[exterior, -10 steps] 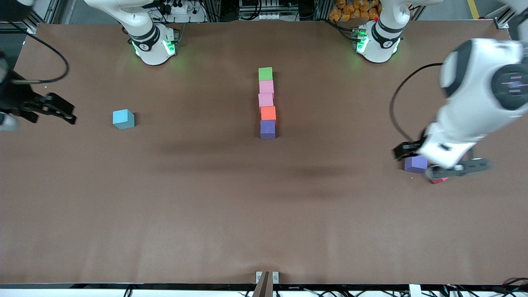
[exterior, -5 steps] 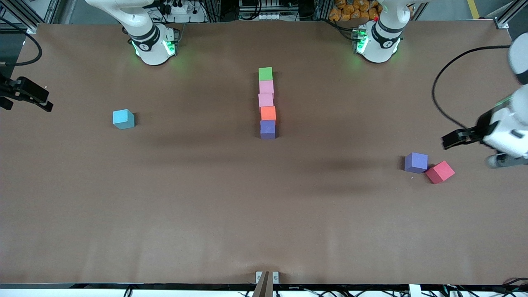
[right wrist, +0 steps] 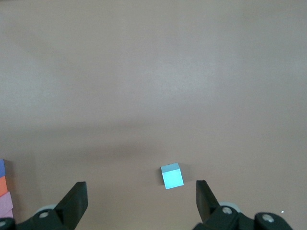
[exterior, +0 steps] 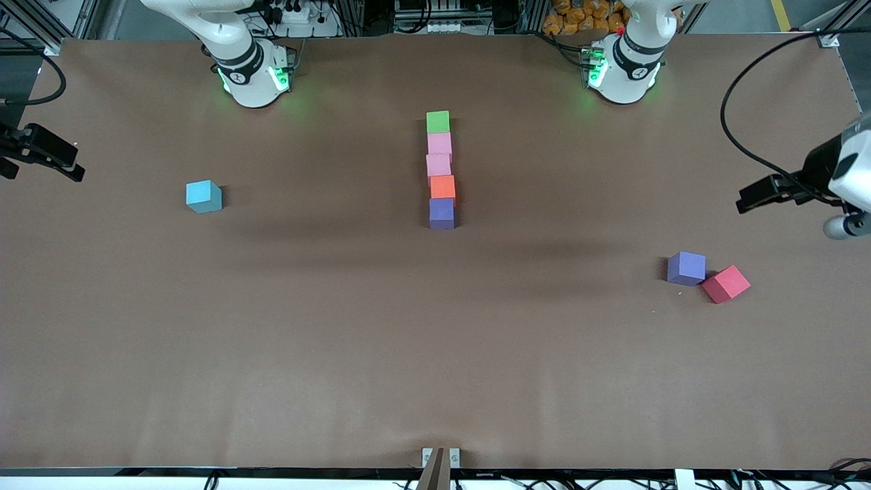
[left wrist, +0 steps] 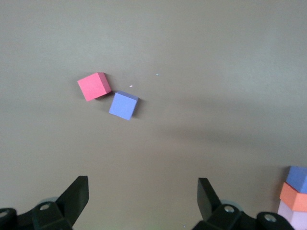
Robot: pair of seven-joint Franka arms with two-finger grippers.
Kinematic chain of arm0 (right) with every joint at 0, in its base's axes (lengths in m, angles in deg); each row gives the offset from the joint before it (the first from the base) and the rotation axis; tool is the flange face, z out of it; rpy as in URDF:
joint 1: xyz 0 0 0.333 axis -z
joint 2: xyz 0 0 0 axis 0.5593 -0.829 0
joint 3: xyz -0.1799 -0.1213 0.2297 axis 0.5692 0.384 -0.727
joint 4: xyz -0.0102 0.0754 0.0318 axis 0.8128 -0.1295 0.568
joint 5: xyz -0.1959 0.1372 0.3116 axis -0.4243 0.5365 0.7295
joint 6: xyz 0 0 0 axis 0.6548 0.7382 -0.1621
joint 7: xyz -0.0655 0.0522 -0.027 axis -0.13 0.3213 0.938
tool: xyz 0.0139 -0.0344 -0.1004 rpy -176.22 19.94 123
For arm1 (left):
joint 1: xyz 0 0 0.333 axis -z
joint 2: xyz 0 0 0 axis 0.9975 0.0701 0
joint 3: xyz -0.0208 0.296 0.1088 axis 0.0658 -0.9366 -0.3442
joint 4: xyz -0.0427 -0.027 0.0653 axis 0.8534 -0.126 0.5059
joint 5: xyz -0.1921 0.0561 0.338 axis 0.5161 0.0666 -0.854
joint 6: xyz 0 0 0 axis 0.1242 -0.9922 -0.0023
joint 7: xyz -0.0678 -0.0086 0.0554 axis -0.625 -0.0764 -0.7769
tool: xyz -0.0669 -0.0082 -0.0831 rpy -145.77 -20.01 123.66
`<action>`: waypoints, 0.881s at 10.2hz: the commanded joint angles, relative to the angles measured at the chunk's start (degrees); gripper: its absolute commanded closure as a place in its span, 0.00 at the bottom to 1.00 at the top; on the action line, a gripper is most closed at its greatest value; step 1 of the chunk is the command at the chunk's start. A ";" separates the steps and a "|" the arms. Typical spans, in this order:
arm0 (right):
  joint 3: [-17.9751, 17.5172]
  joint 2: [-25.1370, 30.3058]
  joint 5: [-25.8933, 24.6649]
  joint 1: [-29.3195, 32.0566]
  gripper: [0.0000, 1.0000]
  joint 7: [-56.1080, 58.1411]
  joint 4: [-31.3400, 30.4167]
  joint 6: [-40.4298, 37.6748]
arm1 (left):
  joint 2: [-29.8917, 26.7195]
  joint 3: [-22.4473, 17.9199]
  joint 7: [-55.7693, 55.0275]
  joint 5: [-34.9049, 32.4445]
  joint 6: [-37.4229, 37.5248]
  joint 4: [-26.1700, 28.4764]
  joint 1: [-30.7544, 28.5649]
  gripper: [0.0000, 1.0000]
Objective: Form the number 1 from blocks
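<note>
The blocks stand in one straight column mid-table: green nearest the robot bases, then pink, pink, orange, and purple nearest the front camera. Each touches its neighbour. My left gripper hangs open and empty in the air at the left arm's end of the table. My right gripper is likewise open and empty, up at the right arm's end. The right wrist view catches the column's purple block at its edge.
A second purple cube and a red cube lie corner to corner toward the left arm's end, and show in the left wrist view. A light blue cube sits alone toward the right arm's end.
The left arm swung off the purple and red cubes out to its table end, uncovering the red cube. The right gripper drew back toward its own end. No block moved.
</note>
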 commanded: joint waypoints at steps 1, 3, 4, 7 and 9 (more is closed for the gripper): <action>-0.96 0.54 -0.27 1.12 0.00 0.77 0.16 -0.76 | -4.22 2.73 4.70 0.82 0.23 3.38 -1.10 0.00; -0.96 0.45 -0.27 1.12 0.00 0.68 0.16 -0.76 | -4.14 2.55 6.40 0.47 0.58 2.94 -0.57 0.00; -0.96 0.54 -0.27 1.12 0.00 0.68 0.16 -0.76 | -4.05 2.46 6.22 0.20 0.58 2.77 -0.22 0.00; -0.96 0.54 -0.27 1.21 0.00 0.68 0.16 -0.76 | -4.23 2.03 6.13 -1.19 0.58 2.33 -0.04 0.00; -0.96 0.54 -0.27 1.21 0.00 0.68 0.16 -0.76 | -4.14 0.63 4.12 -2.52 0.93 2.06 1.79 0.00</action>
